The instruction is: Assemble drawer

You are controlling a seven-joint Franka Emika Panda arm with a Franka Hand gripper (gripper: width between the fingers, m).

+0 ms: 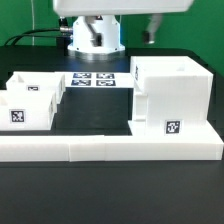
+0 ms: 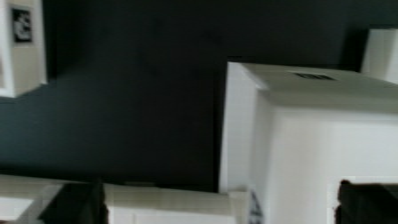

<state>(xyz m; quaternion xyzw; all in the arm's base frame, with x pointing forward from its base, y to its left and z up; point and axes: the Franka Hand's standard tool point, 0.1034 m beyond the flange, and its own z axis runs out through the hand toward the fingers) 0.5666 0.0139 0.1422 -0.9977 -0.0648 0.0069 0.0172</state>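
Note:
The white cube-like housing stands on the exterior view's right, with a tag on its front, against the border bar. It fills much of the wrist view. Two open-topped trays stand side by side on the exterior view's left; one tagged tray wall shows in the wrist view. My gripper is open, its dark fingertips wide apart, high above the table and holding nothing. The gripper shows, blurred, near the top of the exterior view.
The long low white L-shaped border bar runs along the front. The marker board lies on the black table between the trays and the housing. The arm's white base stands behind it.

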